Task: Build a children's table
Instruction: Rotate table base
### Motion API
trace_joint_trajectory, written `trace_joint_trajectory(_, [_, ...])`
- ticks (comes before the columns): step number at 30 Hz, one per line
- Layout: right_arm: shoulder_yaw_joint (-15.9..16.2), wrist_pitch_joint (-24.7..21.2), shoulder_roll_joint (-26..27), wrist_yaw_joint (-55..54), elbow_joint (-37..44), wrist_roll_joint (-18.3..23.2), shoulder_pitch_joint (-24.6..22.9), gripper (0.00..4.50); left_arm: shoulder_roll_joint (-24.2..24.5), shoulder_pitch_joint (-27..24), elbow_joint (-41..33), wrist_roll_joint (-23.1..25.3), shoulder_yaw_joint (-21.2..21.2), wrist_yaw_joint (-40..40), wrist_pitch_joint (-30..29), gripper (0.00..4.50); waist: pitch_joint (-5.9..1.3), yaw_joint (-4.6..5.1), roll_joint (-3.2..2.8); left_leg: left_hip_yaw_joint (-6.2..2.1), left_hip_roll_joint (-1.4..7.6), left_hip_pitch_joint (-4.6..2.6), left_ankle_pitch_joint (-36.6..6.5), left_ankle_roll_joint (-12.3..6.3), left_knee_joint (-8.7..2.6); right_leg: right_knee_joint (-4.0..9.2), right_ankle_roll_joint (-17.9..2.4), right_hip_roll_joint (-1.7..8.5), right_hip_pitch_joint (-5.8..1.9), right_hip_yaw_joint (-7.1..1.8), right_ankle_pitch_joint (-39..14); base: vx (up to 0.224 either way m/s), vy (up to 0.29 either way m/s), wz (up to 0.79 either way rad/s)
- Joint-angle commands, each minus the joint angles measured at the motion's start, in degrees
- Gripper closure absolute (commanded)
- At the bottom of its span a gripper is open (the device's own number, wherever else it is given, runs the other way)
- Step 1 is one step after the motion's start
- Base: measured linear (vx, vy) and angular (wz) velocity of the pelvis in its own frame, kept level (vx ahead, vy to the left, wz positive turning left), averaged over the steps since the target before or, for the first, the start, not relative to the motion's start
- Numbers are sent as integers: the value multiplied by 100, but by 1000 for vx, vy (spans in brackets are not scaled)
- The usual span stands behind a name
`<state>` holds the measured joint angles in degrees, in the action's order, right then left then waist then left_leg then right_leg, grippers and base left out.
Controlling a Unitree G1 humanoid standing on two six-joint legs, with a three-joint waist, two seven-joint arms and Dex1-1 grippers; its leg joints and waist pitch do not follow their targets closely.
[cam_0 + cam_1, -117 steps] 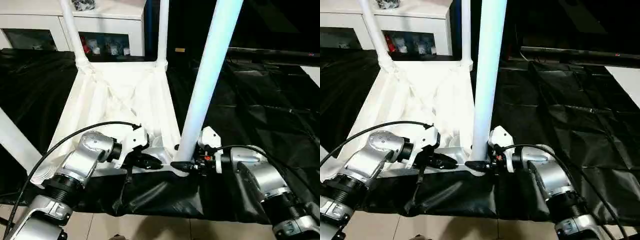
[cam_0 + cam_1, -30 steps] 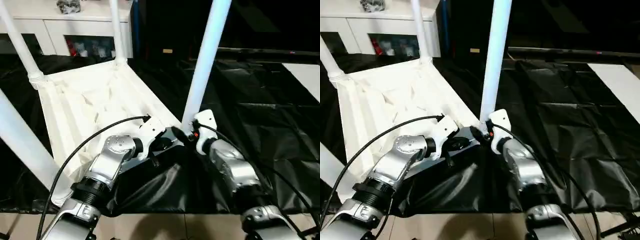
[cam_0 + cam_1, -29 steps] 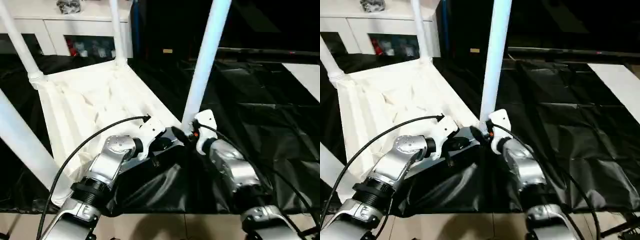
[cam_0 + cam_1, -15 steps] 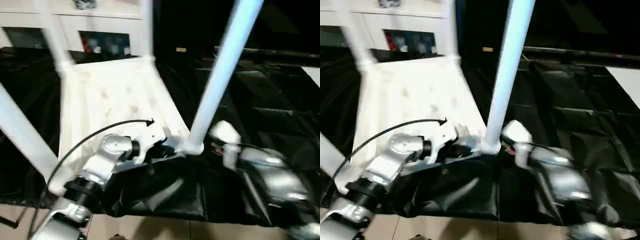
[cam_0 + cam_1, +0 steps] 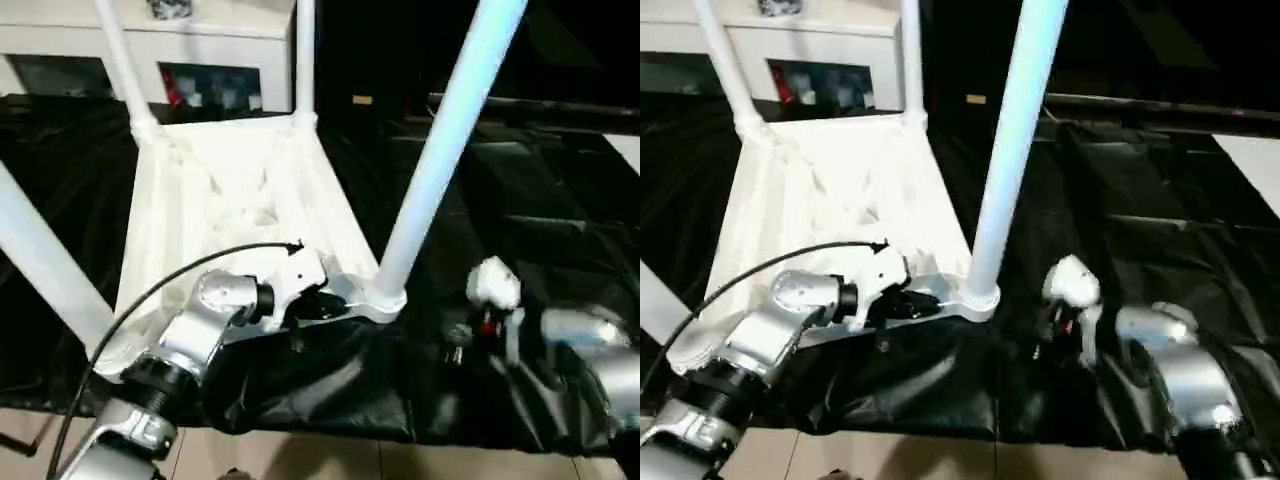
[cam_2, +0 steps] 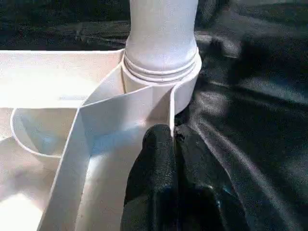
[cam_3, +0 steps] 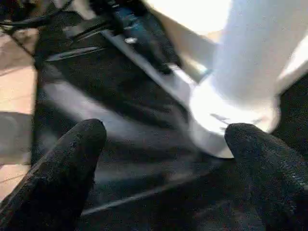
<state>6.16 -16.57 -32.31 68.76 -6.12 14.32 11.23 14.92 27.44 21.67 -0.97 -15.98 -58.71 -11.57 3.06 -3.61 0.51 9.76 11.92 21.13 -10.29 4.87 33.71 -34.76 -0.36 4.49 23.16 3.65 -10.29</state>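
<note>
We hold the upturned children's table [image 5: 230, 210] by its near rim, with the near-right leg [image 5: 440, 160] seated in its corner socket [image 5: 380, 298].

Our left end effector [image 6: 166, 163] is pinched closed on the thin rim wall just beside that socket, which we judge steadies the top on the black-draped desk [image 5: 520, 230]. Our right end effector [image 7: 163, 154] hangs spread wide and empty, near the socket but apart from it, so we take it to be done with the leg. Three other legs rise from the remaining corners; all four run out of frame. How deeply any leg sits in its socket is hidden. The right end effector is blurred in the head views.
</note>
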Motion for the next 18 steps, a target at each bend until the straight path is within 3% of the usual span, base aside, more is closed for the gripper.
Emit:
trace_joint_trajectory(1, [69,-153,-22,25,244,172,3,0,-46,-67,-571,-370,202,-8,-283,391,-364,-25,14,2,137,-22,-1141,-469,-378,427,-1289,312,-312,-219,-1218,0,0,0])
trace_joint_trajectory(4, [164,-273,156,-19,345,254,59,0,166,-420,-1349,-747,393,-188,-775,367,-348,-7,23,0,139,-26,-1345,-399,-393,453,-1266,311,-305,-218,-1489,0,0,0])
trace_joint_trajectory(5, [181,-306,200,-26,376,261,69,0,234,-508,-1524,-825,423,-240,-874,355,-328,15,-9,-10,131,2,-1410,-363,-416,470,-1212,306,-307,-213,-1646,0,0,0])
trace_joint_trajectory(6, [181,-306,200,-26,376,261,69,0,234,-508,-1524,-825,423,-240,-874,352,-322,33,5,-13,124,8,-1465,-342,-419,473,-1156,295,-304,-206,-1776,0,0,0])
trace_joint_trajectory(7, [213,-316,279,-47,362,259,111,0,327,-631,-1740,-935,476,-299,-1022,346,-326,39,1,-5,111,-23,-1524,-316,-404,496,-1061,294,-280,-211,-2005,0,0,0])
trace_joint_trajectory(8, [258,-347,361,-89,350,251,158,0,451,-783,-1977,-1072,528,-383,-1191,327,-330,43,-87,-20,127,-38,-1561,-257,-417,507,-1069,302,-273,-218,-2014,0,0,0])
trace_joint_trajectory(9, [268,-347,381,-97,341,248,171,0,482,-819,-2028,-1098,536,-405,-1229,327,-315,64,-69,-21,114,-19,-1586,-258,-424,514,-1061,279,-267,-213,-2030,0,0,0])
trace_joint_trajectory(10, [306,-346,456,-124,304,238,220,0,601,-956,-2222,-1197,568,-486,-1371,311,-329,46,-83,-17,118,-62,-1649,-214,-411,501,-1074,280,-249,-218,-2013,0,0,0])
trace_joint_trajectory(13, [356,-314,699,-272,106,208,396,0,876,-1338,-2657,-1386,699,-564,-1659,301,-305,96,-117,-28,110,-19,-1721,-175,-443,471,-1110,265,-252,-208,-2025,0,0,0])
trace_joint_trajectory(14, [361,-282,801,-374,1,205,480,0,980,-1508,-2837,-1477,786,-538,-1799,274,-306,65,-138,-8,113,-129,-1889,-143,-414,544,-1025,257,-188,-228,-2246,0,0,0])
trace_joint_trajectory(15, [356,-274,818,-395,-19,202,493,0,991,-1532,-2857,-1487,801,-529,-1815,268,-313,64,-141,-11,122,-131,-1870,-114,-413,509,-1092,264,-182,-237,-2128,0,0,0])
trace_joint_trajectory(16, [304,-196,968,-597,-207,164,612,0,1096,-1752,-3046,-1575,948,-441,-1971,260,-309,72,-145,-26,117,-59,-1803,-90,-435,469,-1133,266,-229,-227,-2016,0,0,0])
trace_joint_trajectory(17, [253,-76,1083,-803,-378,90,707,0,1174,-1921,-3182,-1633,1070,-344,-2105,251,-288,84,-156,-32,109,-44,-1870,-63,-459,481,-1099,257,-221,-210,-2115,0,0,0])
trace_joint_trajectory(18, [189,-12,1194,-1034,-563,23,806,0,1250,-2083,-3290,-1654,1172,-265,-2193,239,-297,89,-170,-33,107,-84,-1963,-22,-442,485,-1061,255,-201,-213,-2219,0,0,0])
